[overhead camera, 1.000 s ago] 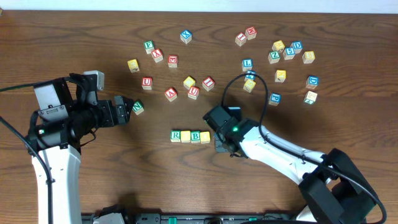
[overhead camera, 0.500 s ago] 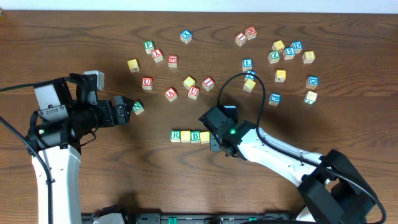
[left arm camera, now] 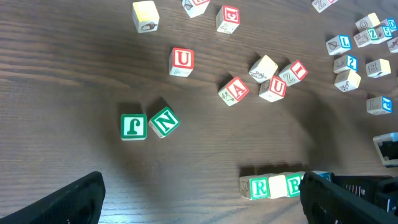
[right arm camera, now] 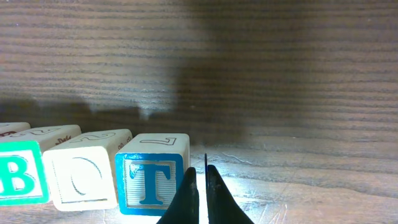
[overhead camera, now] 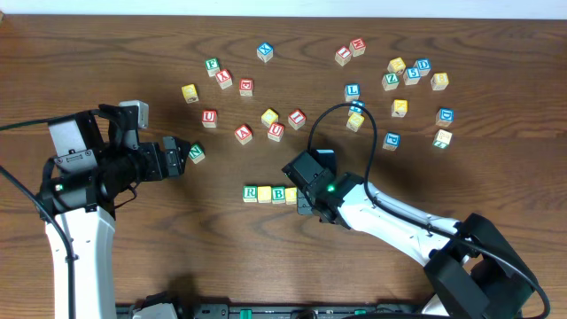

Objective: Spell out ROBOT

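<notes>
The right fingers [right arm camera: 194,186], shut tight and empty, rest just beside the T [right arm camera: 151,180] ending the ROBOT row [overhead camera: 270,194] on the surface [overhead camera: 133,53], so a careless nudge may skew it; the left fingers [overhead camera: 174,149] gape wide, empty.

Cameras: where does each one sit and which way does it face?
Overhead: above the table, facing straight down; both arms show.
Left wrist: on that arm, facing down over scattered cubes; open left claw frames the bottom.
Right wrist: on that arm, facing down at the T cube; shut right claw shows.
Shared: all three see the B cube.
</notes>
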Controlling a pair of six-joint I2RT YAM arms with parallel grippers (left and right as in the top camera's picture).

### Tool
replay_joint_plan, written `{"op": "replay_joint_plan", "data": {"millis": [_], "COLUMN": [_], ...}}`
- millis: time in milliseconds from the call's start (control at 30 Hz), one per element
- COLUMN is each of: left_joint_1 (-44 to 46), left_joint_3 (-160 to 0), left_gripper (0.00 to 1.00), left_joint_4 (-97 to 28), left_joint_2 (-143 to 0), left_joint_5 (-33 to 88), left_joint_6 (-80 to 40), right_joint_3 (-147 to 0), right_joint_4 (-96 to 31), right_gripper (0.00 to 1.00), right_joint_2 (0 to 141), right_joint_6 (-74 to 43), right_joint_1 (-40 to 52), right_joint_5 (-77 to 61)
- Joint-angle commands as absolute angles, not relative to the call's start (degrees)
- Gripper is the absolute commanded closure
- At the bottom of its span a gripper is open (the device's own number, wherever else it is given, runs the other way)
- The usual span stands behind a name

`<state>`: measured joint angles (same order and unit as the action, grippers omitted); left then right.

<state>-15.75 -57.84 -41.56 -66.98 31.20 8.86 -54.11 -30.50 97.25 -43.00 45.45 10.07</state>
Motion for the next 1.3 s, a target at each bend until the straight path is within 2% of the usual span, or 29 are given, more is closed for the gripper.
{"op": "replay_joint_plan", "data": {"millis": [0, 1033, 1267], "left_joint_1": [-16.01, -16.01, -16.01], "left_joint_3": [-58.89, -58.89, -58.89], "left_gripper": [0.02, 0.02, 0.02], "left_joint_4": [-41.54, -41.54, -41.54], "left_joint_2": [-66.87, -66.87, -66.87], "left_joint_5": [31.48, 31.48, 31.48], "left_joint_6": [9.21, 9.21, 9.21], "right_joint_3": [-54.63, -54.26, -54.26], "right_joint_4": [-30.28, -27.70, -35.66], "right_gripper": [0.99, 0.99, 0.99], "right_joint_2": [97.62, 97.62, 97.62], "right_joint_6": [-42.78, -38.00, -43.72], "right_joint_1": [45.87, 45.87, 45.82], "right_joint_5": [11.27, 13.43, 15.57]}}
